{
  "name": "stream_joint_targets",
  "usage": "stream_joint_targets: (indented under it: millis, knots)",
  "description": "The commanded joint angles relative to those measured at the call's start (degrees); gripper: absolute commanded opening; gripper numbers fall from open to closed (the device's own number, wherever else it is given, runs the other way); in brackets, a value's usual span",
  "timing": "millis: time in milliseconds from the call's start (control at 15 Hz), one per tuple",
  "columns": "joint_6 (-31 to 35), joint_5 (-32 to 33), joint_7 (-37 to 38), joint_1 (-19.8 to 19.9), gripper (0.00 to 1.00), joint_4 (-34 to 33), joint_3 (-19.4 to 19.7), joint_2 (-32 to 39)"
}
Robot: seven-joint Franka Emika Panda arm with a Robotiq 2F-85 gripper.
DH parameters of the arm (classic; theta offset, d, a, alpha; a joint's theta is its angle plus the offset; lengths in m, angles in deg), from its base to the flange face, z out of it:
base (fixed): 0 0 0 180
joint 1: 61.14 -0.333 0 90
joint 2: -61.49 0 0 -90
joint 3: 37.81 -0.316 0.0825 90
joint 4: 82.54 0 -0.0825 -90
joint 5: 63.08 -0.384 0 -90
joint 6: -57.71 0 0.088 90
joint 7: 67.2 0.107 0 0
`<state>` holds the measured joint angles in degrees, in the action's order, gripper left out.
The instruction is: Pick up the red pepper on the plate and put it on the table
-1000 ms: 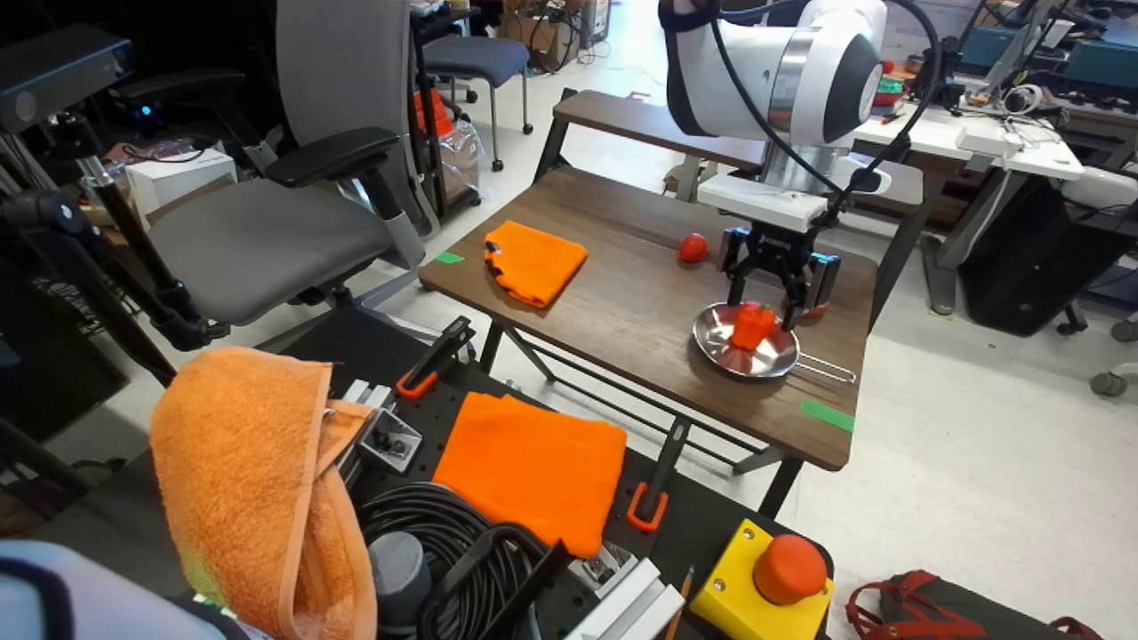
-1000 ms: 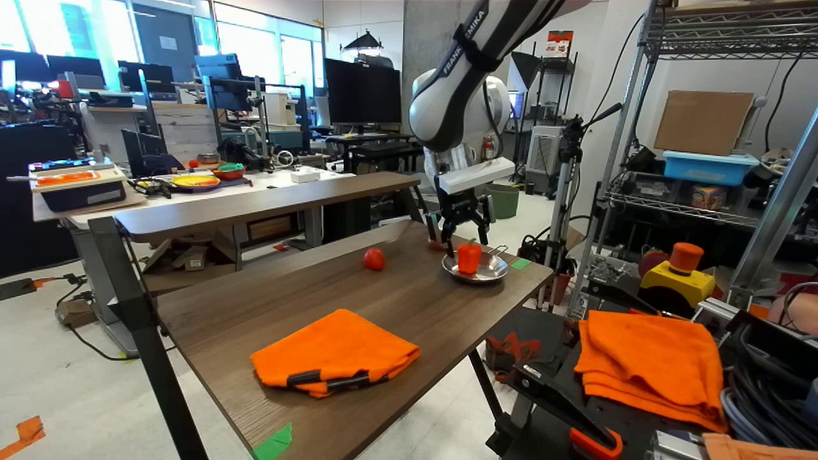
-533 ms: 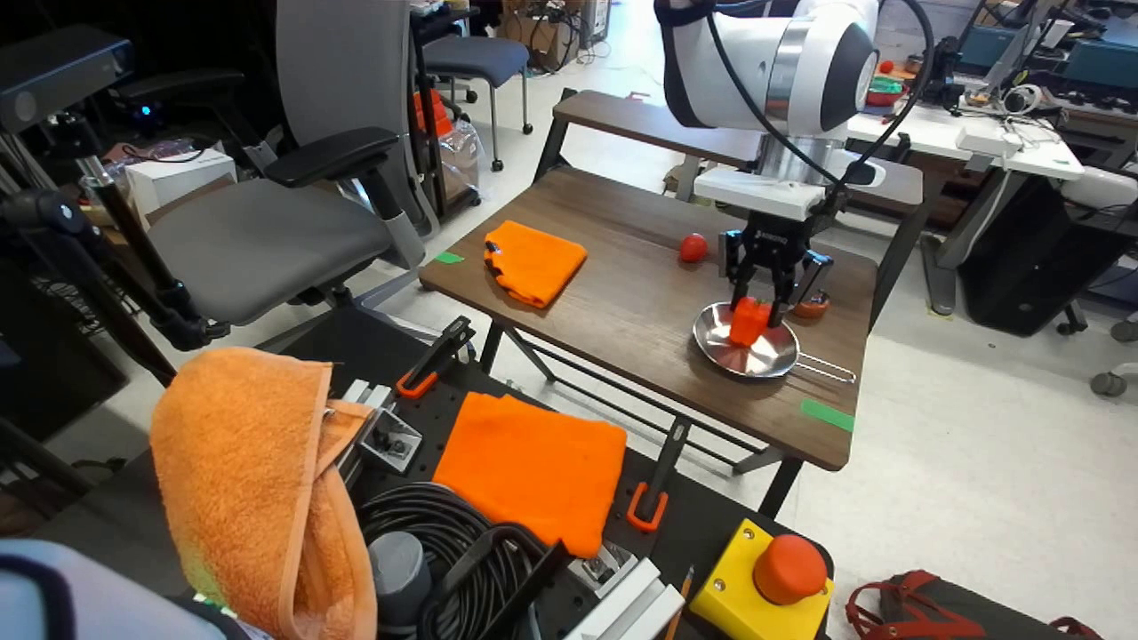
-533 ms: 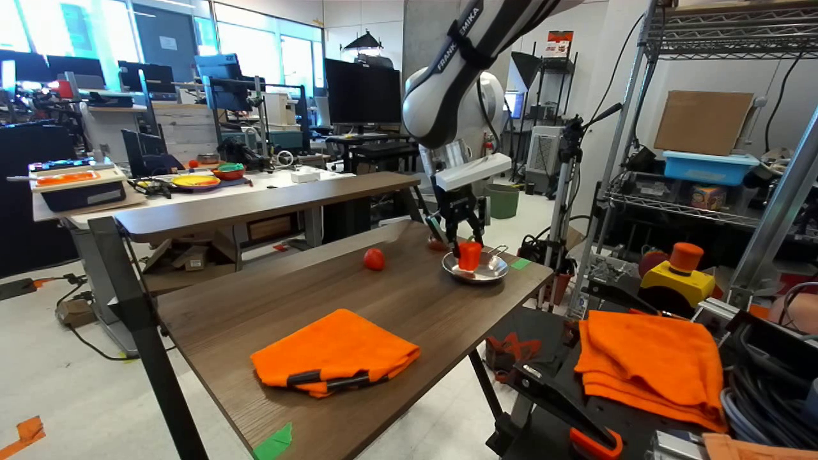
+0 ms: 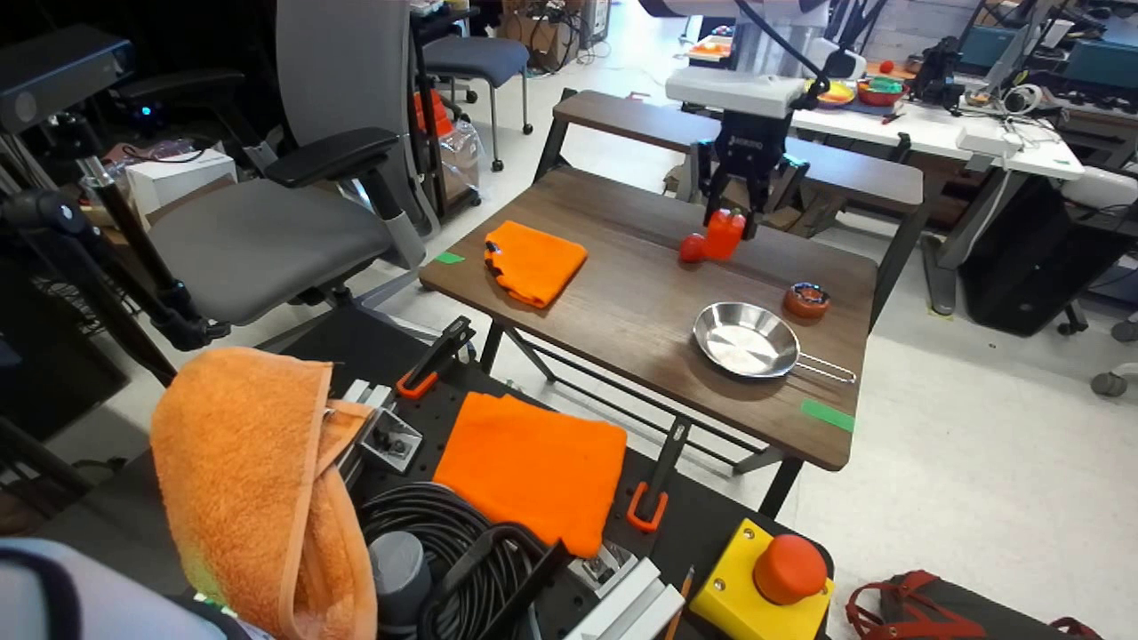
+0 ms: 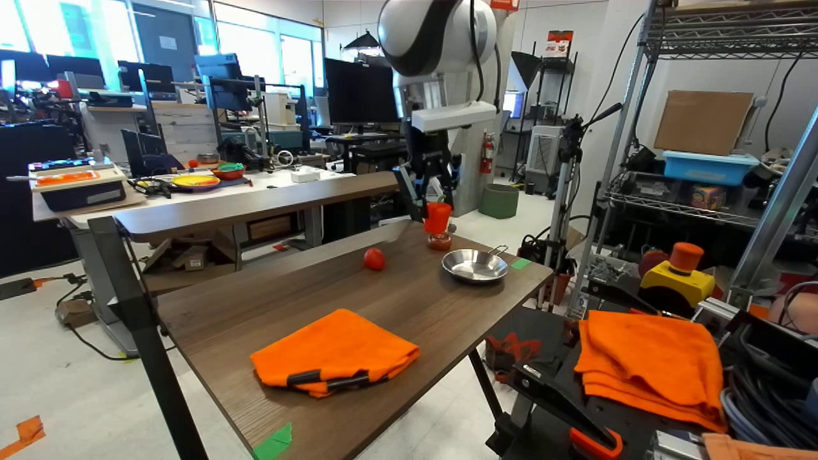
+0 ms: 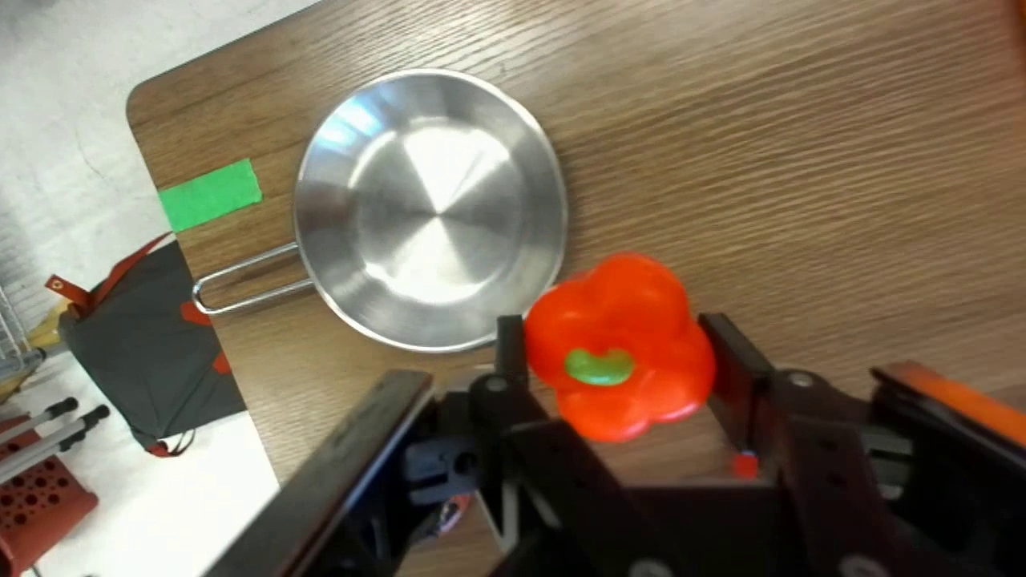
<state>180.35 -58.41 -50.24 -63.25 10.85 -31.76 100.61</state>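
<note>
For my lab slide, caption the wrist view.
The gripper holds the red pepper, green stem showing, above the brown table where the silver plate lies.

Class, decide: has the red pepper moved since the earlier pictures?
Yes: in an exterior view, the red pepper has moved up the picture and slightly left, clear of the unmoved plate.

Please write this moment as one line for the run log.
gripper: closed on red pepper; position: off plate, above table; placing: not yet done
</note>
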Motion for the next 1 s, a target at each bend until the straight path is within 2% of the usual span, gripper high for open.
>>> stream_joint_targets:
  millis: [0, 467, 933]
  knots:
    - [-0.6, -1.7, 1.7, -2.0, 0.3, 2.1, -2.1, -2.7]
    - [0.3, -1.1, 6.3, -5.9, 0.3, 2.9, -2.2, 1.5]
    - [0.3, -0.5, 11.4, -8.8, 0.3, -0.3, -1.0, 8.0]
